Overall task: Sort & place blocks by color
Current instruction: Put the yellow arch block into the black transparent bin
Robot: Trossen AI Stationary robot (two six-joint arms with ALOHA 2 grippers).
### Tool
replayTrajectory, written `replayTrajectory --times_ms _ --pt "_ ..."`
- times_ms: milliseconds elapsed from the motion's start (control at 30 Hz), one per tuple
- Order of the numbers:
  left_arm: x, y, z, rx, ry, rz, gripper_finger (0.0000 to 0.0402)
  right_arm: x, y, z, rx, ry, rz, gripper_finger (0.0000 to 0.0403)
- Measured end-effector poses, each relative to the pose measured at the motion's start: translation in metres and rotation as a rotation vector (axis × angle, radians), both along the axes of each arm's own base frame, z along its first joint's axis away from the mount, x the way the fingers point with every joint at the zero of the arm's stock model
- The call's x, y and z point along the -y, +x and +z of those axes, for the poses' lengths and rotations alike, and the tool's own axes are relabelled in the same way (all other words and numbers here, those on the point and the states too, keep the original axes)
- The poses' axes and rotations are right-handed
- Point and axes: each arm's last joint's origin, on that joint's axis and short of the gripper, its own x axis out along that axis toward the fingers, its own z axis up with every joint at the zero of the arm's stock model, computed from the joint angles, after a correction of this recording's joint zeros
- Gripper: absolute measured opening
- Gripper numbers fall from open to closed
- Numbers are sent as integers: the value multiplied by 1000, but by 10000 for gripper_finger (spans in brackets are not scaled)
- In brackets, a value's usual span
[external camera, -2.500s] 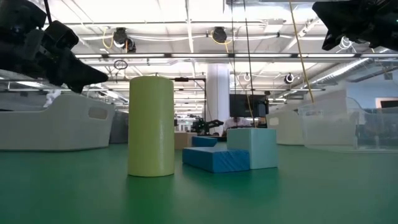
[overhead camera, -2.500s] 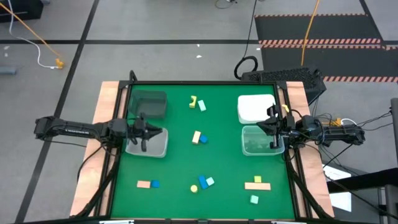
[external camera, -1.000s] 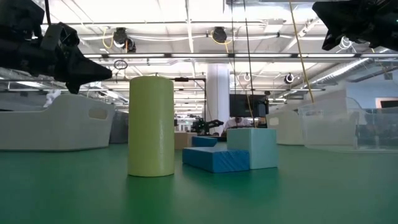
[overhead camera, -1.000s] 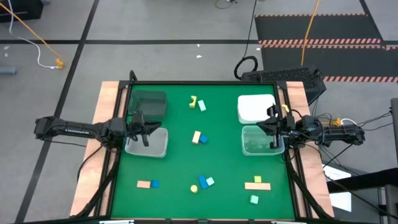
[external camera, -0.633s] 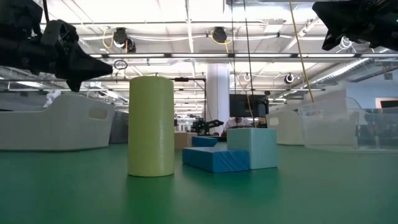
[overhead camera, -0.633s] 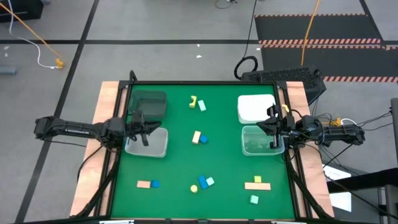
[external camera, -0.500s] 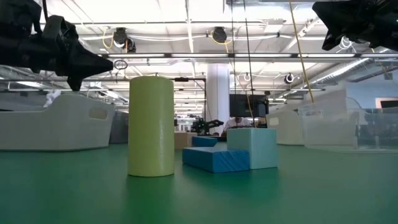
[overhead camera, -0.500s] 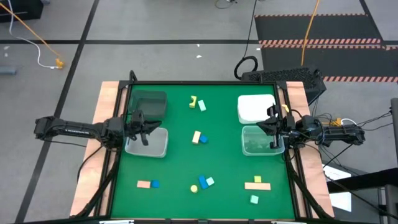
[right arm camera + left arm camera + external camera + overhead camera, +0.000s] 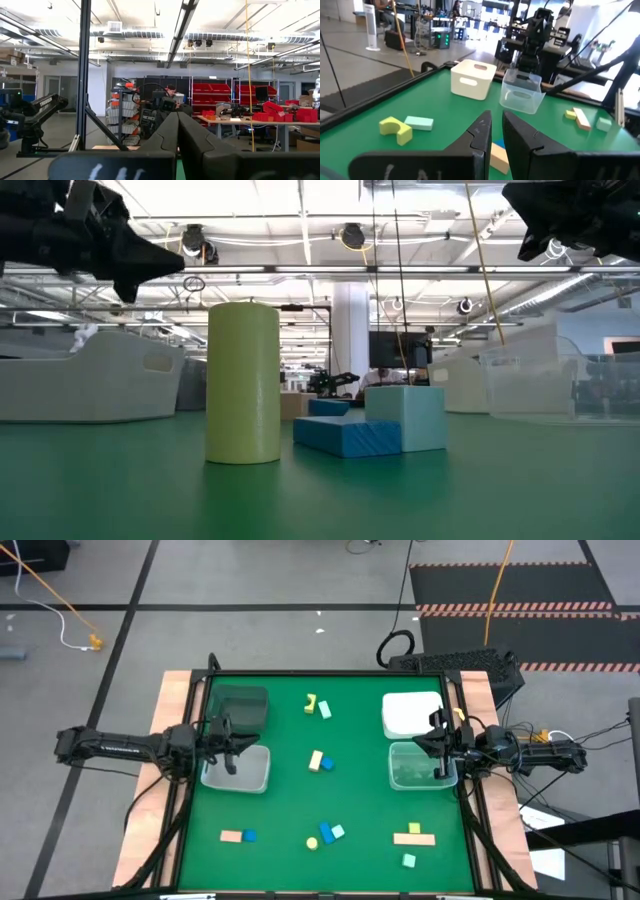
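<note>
The left gripper (image 9: 232, 748) is held closed and empty over the clear bin (image 9: 250, 780) at centre-left of the high view, just below the dark bin (image 9: 240, 705); nothing is pinched between its fingers (image 9: 481, 136), which are seen pressed nearly together in the left wrist view. The right gripper (image 9: 440, 748) is likewise shut on nothing, parked above the second clear bin (image 9: 415, 775) at centre-right, beside the white bin (image 9: 410, 712). Both arms appear to be hung over the bins so that the green table (image 9: 370, 830) is left free between them.

No block has been sorted yet, as far as can be judged: every bin looks empty. The blocks are scattered in small mixed-colour clusters. A yellow arch (image 9: 310, 702) and a mint block (image 9: 325, 711) lie at upper centre; a salmon block (image 9: 316, 760) touching a blue one (image 9: 327, 764) lies mid-table; a salmon bar (image 9: 231, 836) with a blue cube (image 9: 249, 835) sits at lower left; a yellow cylinder (image 9: 243, 382), a blue block (image 9: 345, 435) and a mint cube (image 9: 412, 418) are grouped at lower centre, closest to the low camera; salmon bars (image 9: 414, 838), a yellow piece (image 9: 414, 828) and a mint cube (image 9: 408, 860) lie at lower right.

Since colours are mixed within each cluster, single picks are likely to be needed
</note>
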Motion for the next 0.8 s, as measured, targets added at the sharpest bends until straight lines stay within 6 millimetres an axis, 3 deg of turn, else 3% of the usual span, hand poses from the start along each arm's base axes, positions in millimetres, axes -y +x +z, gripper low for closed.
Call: replayTrajectory --times_ms 400,800 --pt "0 23 29 -148 148 -15 49 0 0 0 0 0 0 0" --pt "-7 72 31 -360 172 91 50 0 0 0 0 0 0 0"
